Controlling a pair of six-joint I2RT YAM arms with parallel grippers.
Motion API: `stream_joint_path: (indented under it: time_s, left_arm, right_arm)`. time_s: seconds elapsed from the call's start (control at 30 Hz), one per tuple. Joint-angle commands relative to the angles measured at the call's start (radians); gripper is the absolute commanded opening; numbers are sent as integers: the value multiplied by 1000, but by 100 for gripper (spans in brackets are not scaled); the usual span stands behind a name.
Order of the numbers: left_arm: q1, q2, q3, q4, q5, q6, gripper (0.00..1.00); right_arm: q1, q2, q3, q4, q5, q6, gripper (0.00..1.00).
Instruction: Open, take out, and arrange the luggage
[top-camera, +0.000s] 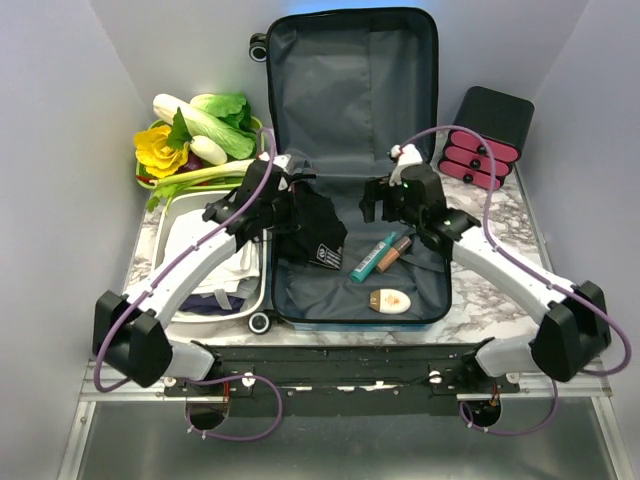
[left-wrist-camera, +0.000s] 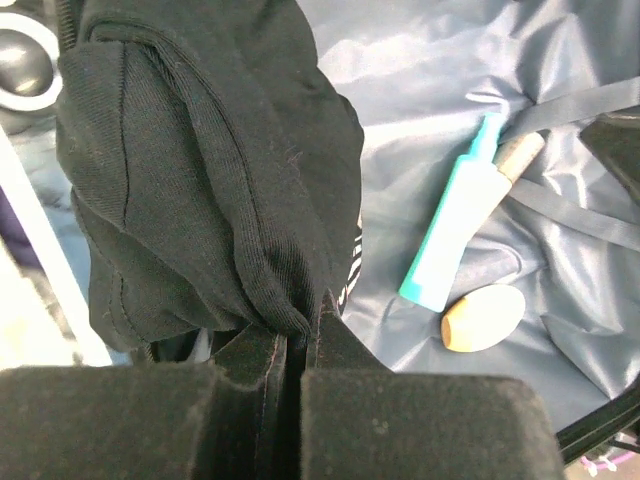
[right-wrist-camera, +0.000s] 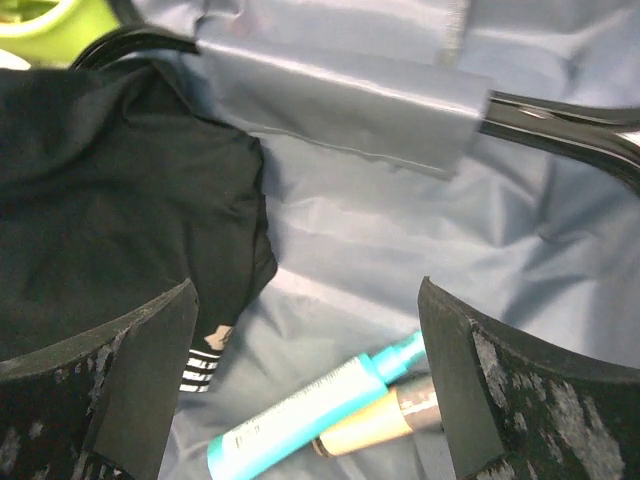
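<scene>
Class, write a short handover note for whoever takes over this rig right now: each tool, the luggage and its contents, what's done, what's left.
Left tool: shut on the black garment, at the luggage's left side.
Right tool: open, empty, above the lining.
Done: luggage lies open, lid up.
Left: take out the garment, then the teal tube, brown tube and oval bottle; arrange them.

Blue luggage (top-camera: 352, 160) open flat, grey lining up, mid-table
</scene>
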Motion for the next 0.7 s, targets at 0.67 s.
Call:
stream_joint_path:
  time_s: [0.67]
  left_arm:
    - [49, -184, -177, -60, -185, -64, 0]
  right_arm:
    - [1, 710, 446, -174, -632, 52, 96]
